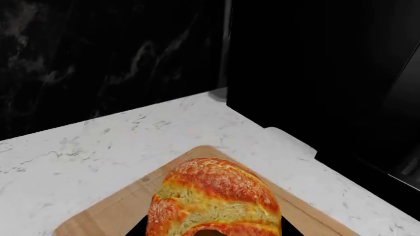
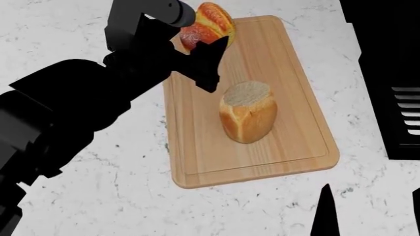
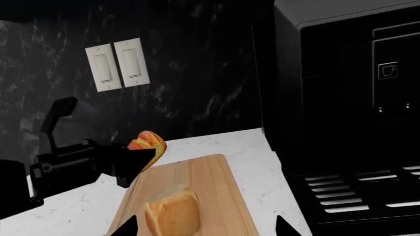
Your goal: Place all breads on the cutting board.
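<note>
orange-golden roll [image 2: 208,24] half hidden in left claw [image 2: 203,46] over cutting board [image 2: 288,98]; right claw's state unclear.

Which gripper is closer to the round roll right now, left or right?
Left. The left gripper is shut on the round roll, above the cutting board at its far corner. The right gripper hangs at the board's near side, well away.

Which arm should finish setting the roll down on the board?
Left. The left gripper already holds the orange roll over the cutting board's far corner. The right gripper is empty, near the loaf chunk.
</note>
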